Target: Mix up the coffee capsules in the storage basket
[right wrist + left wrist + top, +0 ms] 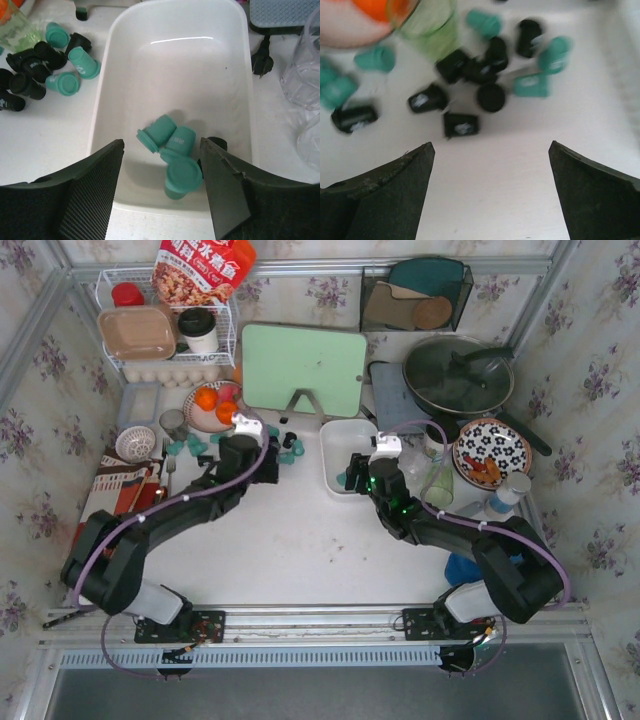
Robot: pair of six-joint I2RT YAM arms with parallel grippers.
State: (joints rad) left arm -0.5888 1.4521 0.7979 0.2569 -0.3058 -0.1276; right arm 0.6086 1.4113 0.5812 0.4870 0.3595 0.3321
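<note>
Directly between the wide-spread fingers of the right gripper [161, 141]: three teal tapered coffee capsules [172, 142], touching one another, inside the white shallow rounded plastic storage basket [200, 80]. Beyond its left finger, outside the basket wall: more teal and black capsules loose on the white table [45, 130]. Ahead of the open, empty left gripper [490, 145]: a blurred scatter of the same

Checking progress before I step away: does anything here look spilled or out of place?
Yes. Most coffee capsules, black and teal, lie scattered on the table left of the storage basket, several tipped on their sides. Only three teal ones clearly lie inside the basket.
</note>
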